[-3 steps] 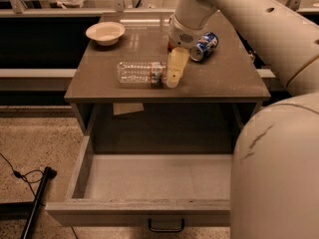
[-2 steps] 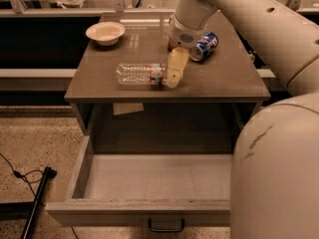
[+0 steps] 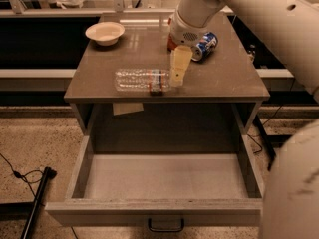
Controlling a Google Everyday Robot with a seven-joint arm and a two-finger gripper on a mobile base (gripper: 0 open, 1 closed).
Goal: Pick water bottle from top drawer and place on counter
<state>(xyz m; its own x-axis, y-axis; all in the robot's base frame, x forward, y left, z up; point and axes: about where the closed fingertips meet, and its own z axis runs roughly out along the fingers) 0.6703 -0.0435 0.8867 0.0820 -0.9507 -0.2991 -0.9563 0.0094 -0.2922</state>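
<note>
Water bottle (image 3: 134, 79) lies sideways on counter (image 3: 224, 78), long axis left-right, label end at gripper (image 3: 177, 79); jaws' state unclear.

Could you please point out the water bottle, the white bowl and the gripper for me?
water bottle (image 3: 134, 79): camera view, on its clear ribbed body.
white bowl (image 3: 104, 32): camera view, on its bare inside.
gripper (image 3: 177, 79): camera view, on its pale lower end, beside the bottle's labelled end.

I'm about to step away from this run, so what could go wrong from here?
The water bottle lies on its side near the counter's front edge, so it might roll off into the open top drawer. The gripper sits at its labelled end; pulling away could nudge it or the blue can behind.
</note>
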